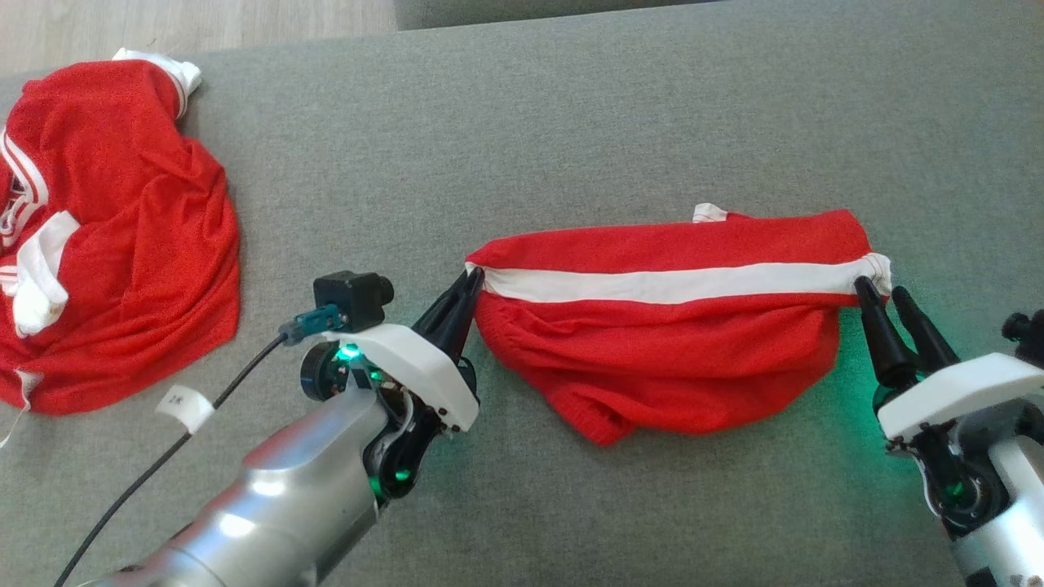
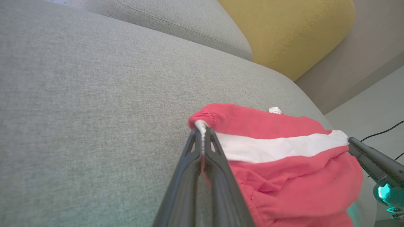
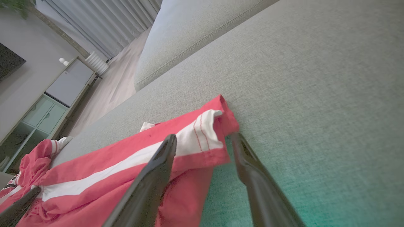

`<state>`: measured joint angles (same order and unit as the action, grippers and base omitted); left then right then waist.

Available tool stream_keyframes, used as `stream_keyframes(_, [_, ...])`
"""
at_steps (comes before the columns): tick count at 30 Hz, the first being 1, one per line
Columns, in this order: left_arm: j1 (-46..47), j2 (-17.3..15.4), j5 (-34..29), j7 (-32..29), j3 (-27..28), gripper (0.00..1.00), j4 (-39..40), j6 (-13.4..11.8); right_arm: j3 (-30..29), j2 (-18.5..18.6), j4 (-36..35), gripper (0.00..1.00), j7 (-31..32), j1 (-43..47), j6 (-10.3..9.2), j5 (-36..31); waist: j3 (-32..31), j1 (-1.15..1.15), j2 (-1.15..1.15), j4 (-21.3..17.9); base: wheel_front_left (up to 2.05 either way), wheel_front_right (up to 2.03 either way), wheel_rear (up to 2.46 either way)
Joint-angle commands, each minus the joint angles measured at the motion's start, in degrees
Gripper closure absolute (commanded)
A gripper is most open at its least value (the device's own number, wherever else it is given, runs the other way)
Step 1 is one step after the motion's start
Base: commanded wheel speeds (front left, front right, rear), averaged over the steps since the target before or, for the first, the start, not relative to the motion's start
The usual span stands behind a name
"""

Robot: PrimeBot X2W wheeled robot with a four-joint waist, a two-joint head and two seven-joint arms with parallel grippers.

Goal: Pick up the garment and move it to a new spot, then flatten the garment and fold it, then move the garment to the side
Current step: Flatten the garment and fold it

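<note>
- red garment (image 1: 669, 342) with a white stripe (image 1: 669, 284) is lying bunched on the grey sofa seat (image 1: 571, 122), centre-right in the head view, stripe running side to side
- left gripper (image 1: 471, 281) is pinching the left end of the stripe, fingers pressed together on the cloth
- left wrist view is showing the same: left gripper (image 2: 202, 132) is squeezing the white edge between its two dark fingers (image 2: 221, 170), and the rest of the garment (image 2: 284, 183) is sagging to the right of them
- right gripper (image 1: 881, 287) is sitting at the right end of the stripe, fingers spread, not clamping
- in the right wrist view its fingers (image 3: 148, 183) are standing apart with the garment's right corner (image 3: 205, 135) lying between them; one finger is over the cloth, the other is just beside it over bare sofa fabric
- second red garment (image 1: 122, 244) with white trim is lying crumpled at the far left of the seat, well apart from the first
- black cable (image 1: 163, 456) with a white tag is trailing from the left wrist
- yellow cushion (image 2: 290, 31) is showing beyond the seat in the left wrist view
</note>
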<state>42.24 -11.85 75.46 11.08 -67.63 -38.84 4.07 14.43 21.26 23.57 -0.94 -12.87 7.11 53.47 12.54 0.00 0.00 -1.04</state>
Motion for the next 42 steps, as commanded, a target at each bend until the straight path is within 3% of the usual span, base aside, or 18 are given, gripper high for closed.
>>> stream_keyframes(1, [2.5, -1.0, -0.7, 0.2, 1.4, 1.0, 1.1, 0.1, 1.6, 1.7, -0.8, 0.18, -0.9, -2.1, 0.37, 0.7, 0.1, 0.0, 0.0, 0.1, 0.0, 0.0, 0.0])
stream_keyframes(3, [2.6, -0.9, -0.8, 0.1, 1.4, 1.0, 1.1, 0.1, 2.6, 2.1, 0.0, 0.22, -1.4, -2.8, 0.37, 1.3, 0.3, 0.0, 0.0, 0.1, 0.0, 0.0, 0.0])
stream_keyframes(7, [2.7, -1.0, -0.8, 0.0, 1.3, 1.0, 1.3, 0.1, 4.8, 2.6, 1.3, 0.59, -2.2, -4.3, 0.37, 2.6, 0.6, 0.0, 0.0, 0.1, 0.0, 0.0, 0.0])
stream_keyframes(8, [2.7, -1.0, -0.8, -0.1, 1.3, 1.0, 1.3, 0.1, 5.4, 2.8, 1.6, 0.74, -2.4, -4.6, 0.37, 2.8, 0.7, 0.0, 0.0, 0.2, 0.0, 0.0, 0.0])
stream_keyframes(9, [2.8, -1.0, -0.9, 0.0, 1.3, 1.0, 1.2, 0.0, 5.8, 3.0, 1.8, 1.0, -2.8, -5.0, 0.37, 3.1, 0.8, 0.0, 0.0, 0.2, 0.0, 0.0, 0.0])
stream_keyframes(16, [4.7, -1.4, -4.5, 2.6, 1.7, 1.0, 1.7, -0.4, 8.3, 5.8, 2.0, 1.0, -6.5, -7.8, 0.37, 4.3, 1.5, 0.0, 0.0, 0.1, 0.0, 0.0, 0.0])
stream_keyframes(23, [10.8, -1.6, -14.5, 3.9, 7.1, 1.0, 5.1, -1.5, 7.2, 10.3, -1.5, 1.0, -10.0, -14.3, 0.37, 5.3, 3.8, 0.0, 0.0, -0.3, 0.0, 0.0, 0.0])
stream_keyframes(29, [19.8, -1.1, -26.6, 3.9, 13.7, 1.0, 7.1, -1.5, 6.0, 13.8, -4.5, 1.0, -11.2, -26.4, 0.37, 4.1, 6.6, 0.0, 0.0, -1.5, 0.0, 0.0, 0.0])
stream_keyframes(32, [26.3, -0.4, -31.1, 3.9, 18.0, 1.0, 6.3, -1.1, 5.5, 14.0, -4.3, 1.0, -11.9, -33.9, 0.37, 3.1, 8.0, 0.0, 0.0, -2.0, 0.0, 0.0, 0.0])
stream_keyframes(37, [34.6, 1.3, -38.8, 3.9, 29.6, 1.0, 8.4, -0.4, 3.2, 14.6, -3.5, 1.0, -13.3, -44.5, 0.37, 1.8, 9.7, 0.0, 0.0, -2.2, 0.0, 0.0, 0.0])
stream_keyframes(42, [30.4, 3.1, -43.8, 3.9, 38.1, 1.0, 12.7, 2.1, 0.2, 15.3, -4.7, 1.0, -13.9, -46.2, 0.37, 2.3, 9.2, 0.0, 0.0, -1.9, 0.0, 0.0, 0.0])
